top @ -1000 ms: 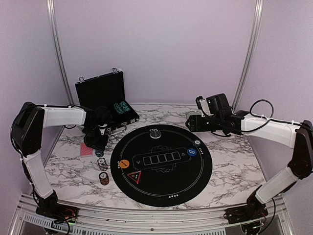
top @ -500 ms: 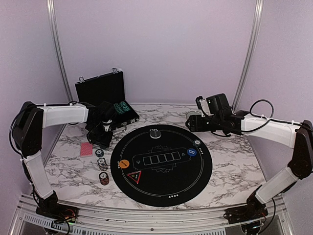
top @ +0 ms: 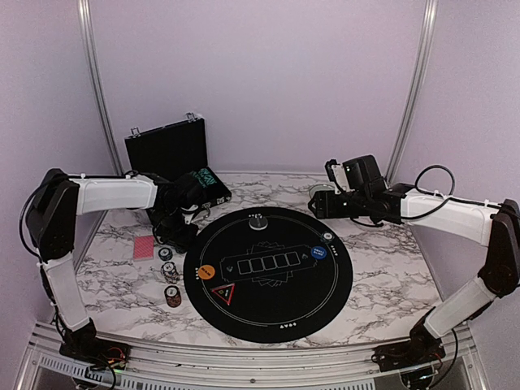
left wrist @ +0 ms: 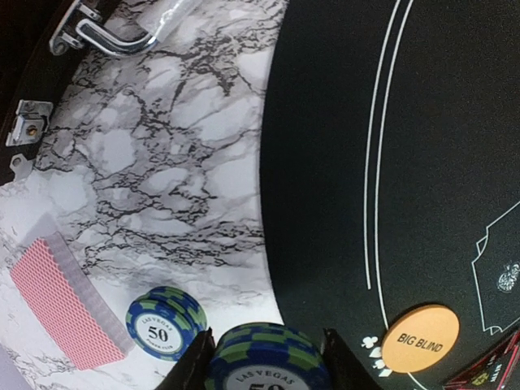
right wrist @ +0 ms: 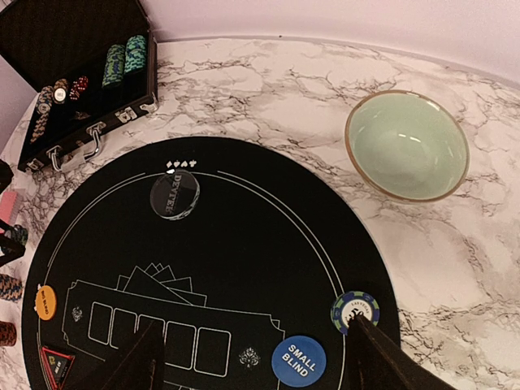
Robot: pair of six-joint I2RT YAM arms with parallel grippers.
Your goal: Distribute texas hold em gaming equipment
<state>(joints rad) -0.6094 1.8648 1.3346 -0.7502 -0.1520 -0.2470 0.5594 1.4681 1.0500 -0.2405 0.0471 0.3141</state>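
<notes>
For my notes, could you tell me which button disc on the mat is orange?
The BIG BLIND disc; the SMALL BLIND disc is blue and the DEALER disc is dark.

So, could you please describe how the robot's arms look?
The left arm and right arm match: white shells over the links, black joints and bases. The left hand and right hand are black. A black cable loops above the right arm.
</notes>
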